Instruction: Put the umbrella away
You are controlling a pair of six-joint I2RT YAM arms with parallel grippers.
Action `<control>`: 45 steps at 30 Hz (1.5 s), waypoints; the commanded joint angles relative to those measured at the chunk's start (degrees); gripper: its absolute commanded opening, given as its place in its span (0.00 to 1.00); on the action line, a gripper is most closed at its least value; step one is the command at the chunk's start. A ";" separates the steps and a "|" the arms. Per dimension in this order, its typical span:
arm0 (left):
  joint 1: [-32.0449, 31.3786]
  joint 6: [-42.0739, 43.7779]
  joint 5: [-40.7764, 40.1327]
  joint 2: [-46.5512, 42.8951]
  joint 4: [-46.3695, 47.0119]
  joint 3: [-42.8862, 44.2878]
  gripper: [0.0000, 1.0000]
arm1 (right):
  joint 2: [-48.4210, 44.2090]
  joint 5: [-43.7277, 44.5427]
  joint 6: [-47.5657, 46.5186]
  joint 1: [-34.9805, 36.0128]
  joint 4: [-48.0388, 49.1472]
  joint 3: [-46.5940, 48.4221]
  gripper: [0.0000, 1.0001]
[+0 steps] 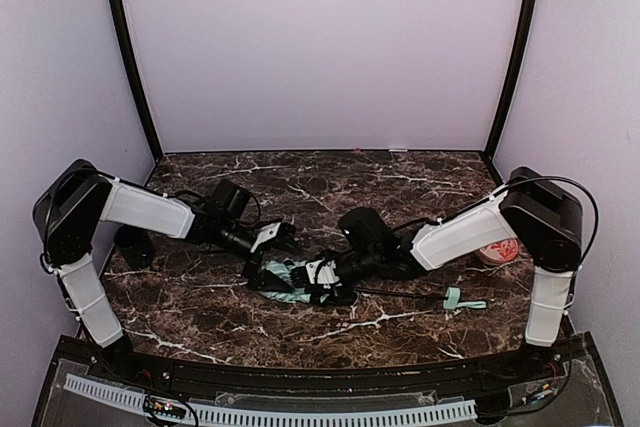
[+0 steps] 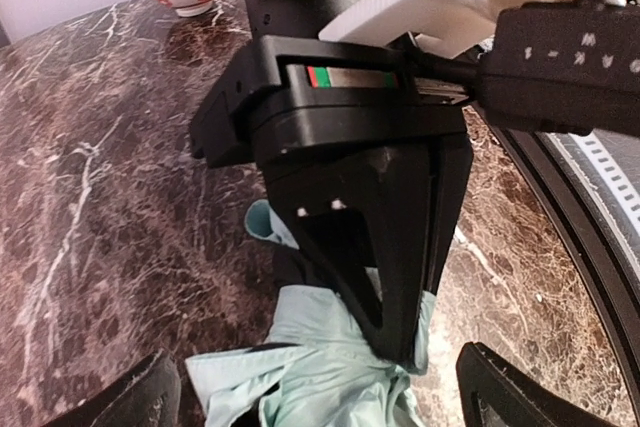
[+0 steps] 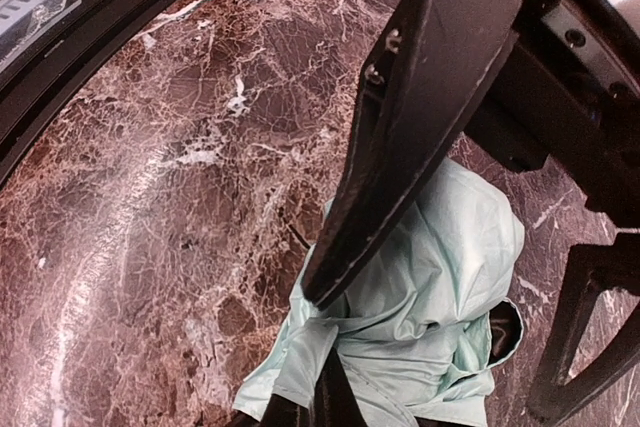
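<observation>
Your left arm reaches low over the worktop (image 1: 330,177), its left claw (image 1: 281,239) spread wide, facing your right claw (image 2: 400,337), closed tip-down on the crumpled umbrella (image 3: 440,277).

Top external: fixed high behind both arm bases, tilted down over the whole dark brown, white-veined marble tabletop (image 1: 330,332). Left wrist: close, low, aimed across at the right arm's black wedge-shaped claw (image 2: 400,342). Right wrist: close, looking steeply down, probably leftward. Shared by all three: crumpled pale mint-green umbrella fabric (image 3: 440,257) mid-tabletop.
</observation>
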 commanded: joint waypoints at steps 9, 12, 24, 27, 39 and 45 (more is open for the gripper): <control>-4.24 13.56 -0.79 5.49 -4.63 -0.60 0.99 | 0.14 2.65 -0.89 0.66 -3.97 -1.60 0.00; -6.20 14.86 -4.50 6.98 -6.48 0.92 0.99 | 0.15 2.60 -0.53 0.66 -3.71 -1.61 0.00; -8.15 13.36 -15.69 8.47 -7.03 -1.11 0.33 | -3.02 4.57 0.98 0.58 0.33 -4.14 0.00; -8.10 12.38 -16.67 8.91 -6.62 -1.27 0.16 | -5.17 6.06 2.15 0.73 4.57 -6.92 0.00; -7.89 4.29 -24.31 10.69 0.67 -1.42 0.00 | -14.13 14.62 8.85 2.05 14.61 -16.53 0.27; -7.93 -1.30 -31.96 10.56 8.18 -2.29 0.00 | -21.60 17.80 12.38 3.88 15.95 -21.62 0.43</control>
